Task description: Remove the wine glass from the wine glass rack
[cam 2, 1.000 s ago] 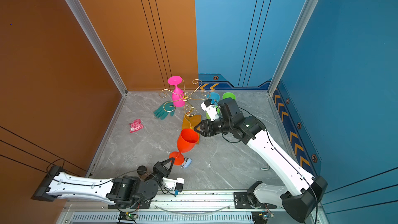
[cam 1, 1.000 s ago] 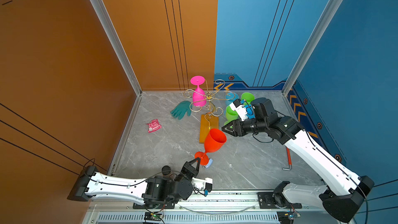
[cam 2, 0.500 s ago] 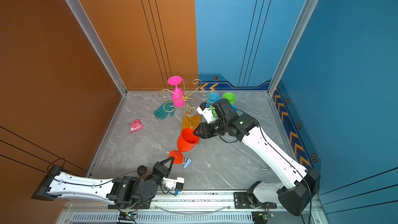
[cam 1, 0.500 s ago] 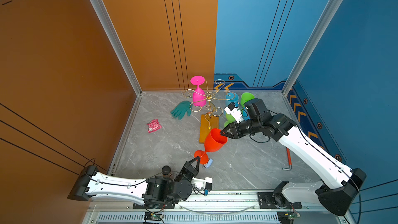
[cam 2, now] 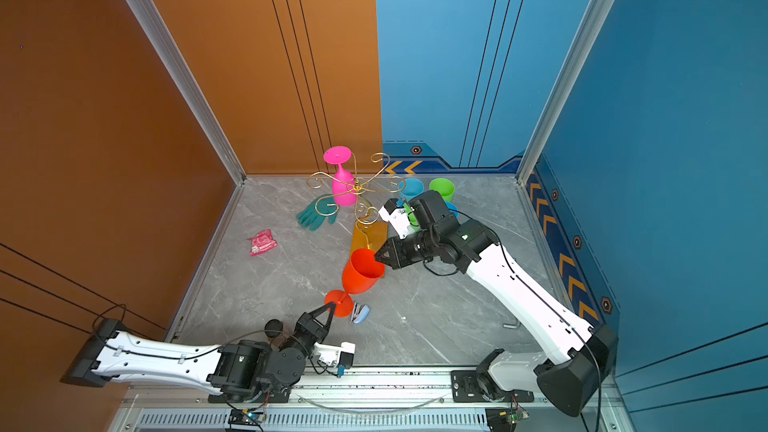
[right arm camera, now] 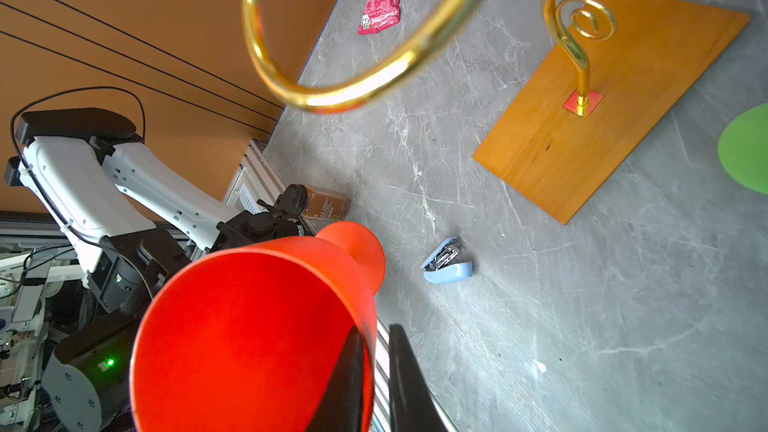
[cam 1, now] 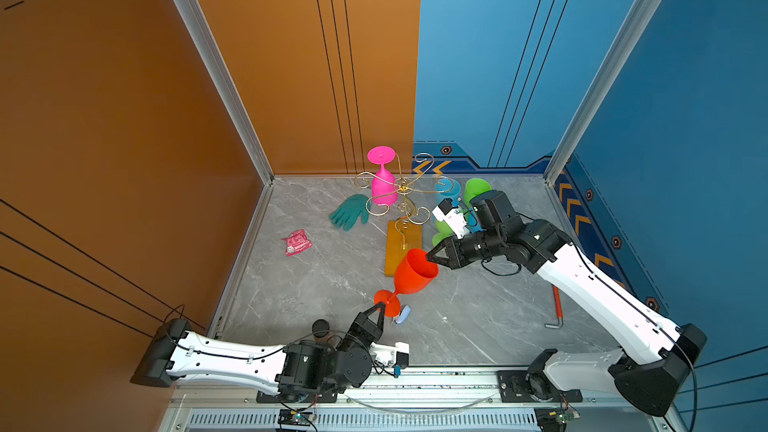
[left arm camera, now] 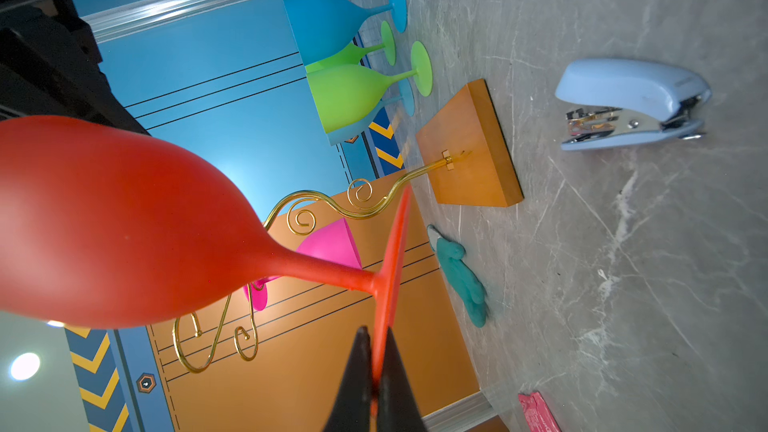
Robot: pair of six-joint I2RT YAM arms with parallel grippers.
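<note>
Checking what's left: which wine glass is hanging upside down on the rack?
The pink wine glass, foot up on the rack. The orange glass is gripped off it; blue glasses and green glasses stand on the table.

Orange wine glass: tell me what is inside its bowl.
Inside the orange wine glass, only one finger of the right hand shows, within the rim; the other finger is outside. The rest looks empty, though that finger covers part of the wall.

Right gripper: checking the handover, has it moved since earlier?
Yes, slightly: the right gripper shifted away from the rear green wine glass, onto the rim of the orange wine glass.
</note>
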